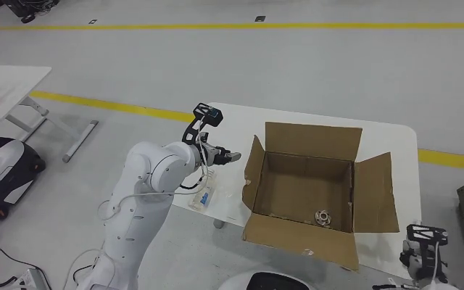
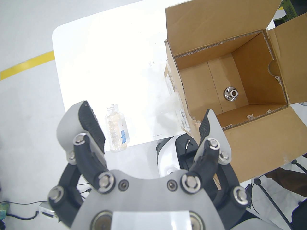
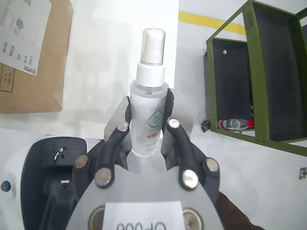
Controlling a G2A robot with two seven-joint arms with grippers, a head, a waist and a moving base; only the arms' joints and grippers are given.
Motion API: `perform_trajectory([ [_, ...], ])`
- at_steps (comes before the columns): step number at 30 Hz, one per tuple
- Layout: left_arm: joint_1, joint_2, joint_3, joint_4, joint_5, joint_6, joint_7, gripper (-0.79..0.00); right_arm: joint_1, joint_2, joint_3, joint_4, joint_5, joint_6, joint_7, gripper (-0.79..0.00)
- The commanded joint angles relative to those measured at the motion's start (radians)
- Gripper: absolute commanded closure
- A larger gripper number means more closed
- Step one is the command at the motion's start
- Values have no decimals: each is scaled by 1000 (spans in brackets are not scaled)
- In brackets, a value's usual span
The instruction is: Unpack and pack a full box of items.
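An open cardboard box (image 1: 312,181) stands on the white table (image 1: 239,123), all flaps out. On its floor lies a small round metal part (image 2: 231,93). My left gripper (image 2: 148,118) hangs open above the table's left side, beside the box, holding nothing. Below it a clear plastic bottle (image 2: 116,130) lies on its side near the table edge. My right gripper (image 3: 149,102) is shut on an upright clear spray bottle (image 3: 150,72) with a white collar and clear cap, off the box's right side near the table's front right corner.
The box's labelled outer wall (image 3: 28,48) stands close to the right gripper. An olive-green shelf cart (image 3: 263,72) stands right of the table, with a bottle (image 3: 236,123) lying in it. Bare tabletop lies left of the box.
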Motion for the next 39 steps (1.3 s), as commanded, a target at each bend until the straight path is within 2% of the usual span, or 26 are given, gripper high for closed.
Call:
perform_trajectory([
  [1, 0, 0, 0, 0, 0, 0, 0, -785, 24, -1, -22, 36, -6, 5, 25, 0],
  [7, 0, 0, 0, 0, 0, 0, 0, -785, 87, -5, -58, 110, 16, 18, 84, 0],
  [17, 0, 0, 0, 0, 0, 0, 0, -785, 176, -9, -99, 217, 22, 47, 89, 0],
  [18, 0, 0, 0, 0, 0, 0, 0, -785, 183, -10, -103, 223, 19, 50, 92, -65],
  [20, 0, 0, 0, 0, 0, 0, 0, -785, 193, -10, -108, 231, 16, 58, 93, -388],
  [21, 0, 0, 0, 0, 0, 0, 0, -785, 196, -11, -110, 234, 17, 61, 93, -526],
  [22, 0, 0, 0, 0, 0, 0, 0, -785, 200, -11, -113, 236, 16, 61, 94, -628],
  [25, 0, 0, 0, 0, 0, 0, 0, -785, 205, -11, -115, 242, 13, 62, 93, -548],
  [33, 0, 0, 0, 0, 0, 0, 0, -785, 205, -10, -107, 232, 23, 68, 77, -579],
  [39, 0, 0, 0, 0, 0, 0, 0, -785, 146, -9, -68, 105, 105, 63, -1, -610],
])
